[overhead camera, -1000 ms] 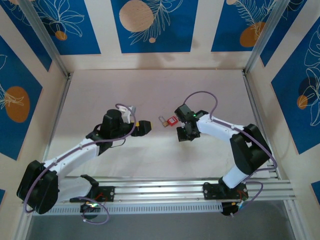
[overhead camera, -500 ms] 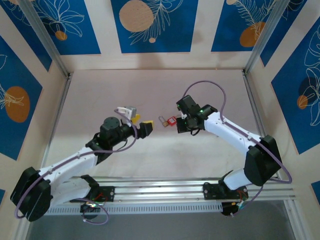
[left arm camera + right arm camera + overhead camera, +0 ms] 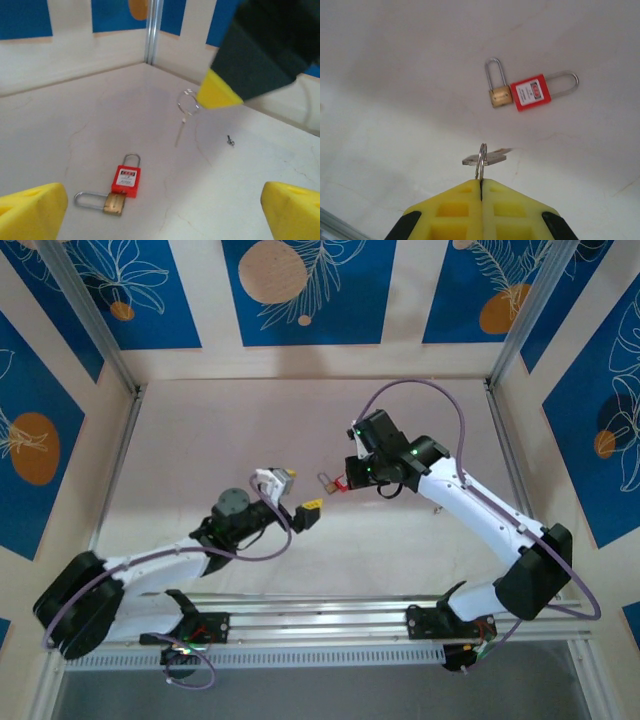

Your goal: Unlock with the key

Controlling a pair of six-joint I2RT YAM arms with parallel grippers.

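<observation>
right wrist view: the right gripper [image 3: 481, 184] is squeezed tight on one ring [image 3: 481, 156]. one key [image 3: 492, 159] hangs from it, up off the table [image 3: 395, 75], near two locks: one brass padlock [image 3: 500, 96] and one red padlock [image 3: 533, 92]. the left gripper [image 3: 161, 212] is wide open.

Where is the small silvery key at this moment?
The small flat silvery metal key hangs by its ring from the shut right gripper in the right wrist view, above the table, near the brass padlock and red padlock.
</observation>
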